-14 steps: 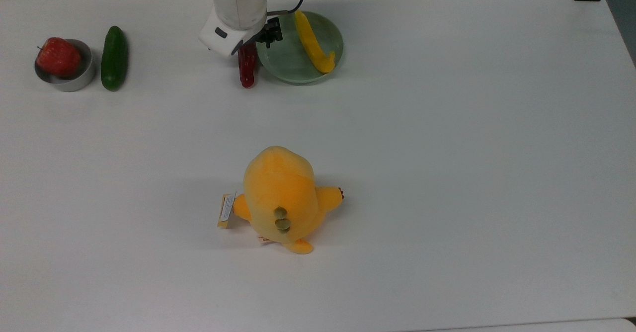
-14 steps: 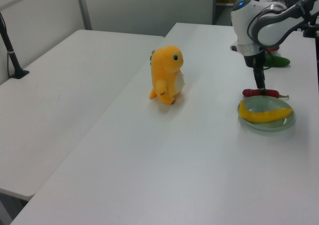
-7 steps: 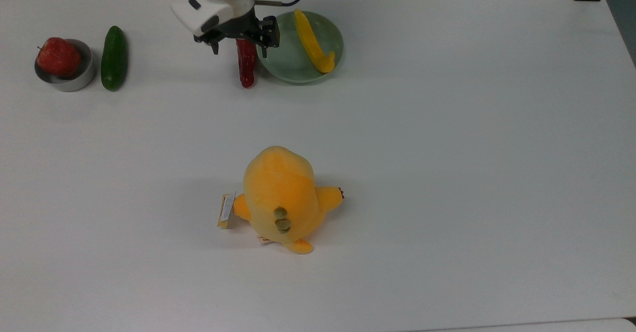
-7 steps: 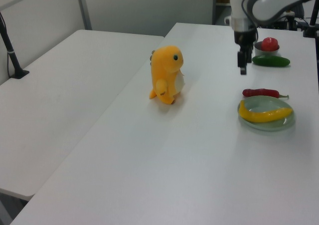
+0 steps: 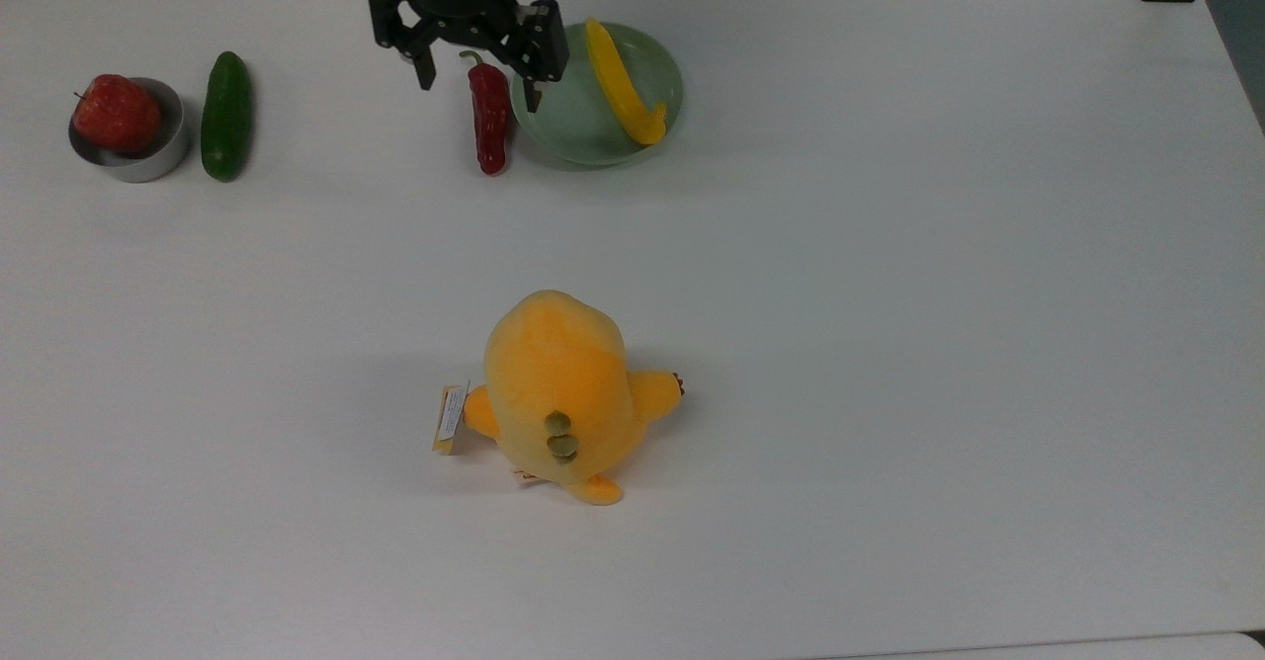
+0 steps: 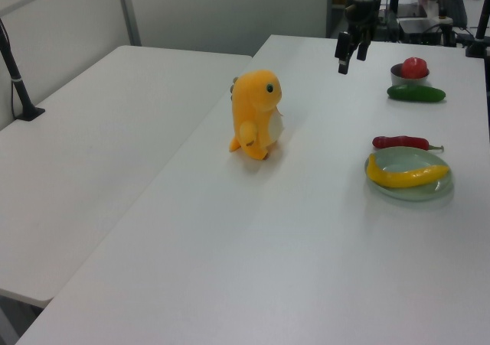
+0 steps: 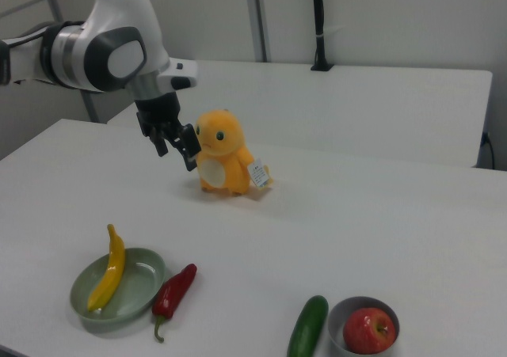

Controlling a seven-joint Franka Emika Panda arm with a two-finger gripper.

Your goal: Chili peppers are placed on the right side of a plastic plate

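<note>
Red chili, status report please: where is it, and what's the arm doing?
Gripper open, empty, raised above the table. Red chili lies on the table beside the green plate, at the top view's left. Nothing in the way.

The chili [image 5: 490, 122] is dark red, glossy and wrinkled, with a thin curved green stem [image 7: 158, 328]. It lies flat on the bench just beside the plate [image 5: 565, 126], on the top view's left of it, and looks to touch the rim or nearly so. In the right view the chili [image 7: 175, 290] lies at the right view's right of the plate [image 7: 145, 284]. The plate is round, shallow and pale green, with a raised rim, resting flat on the bench.
</note>
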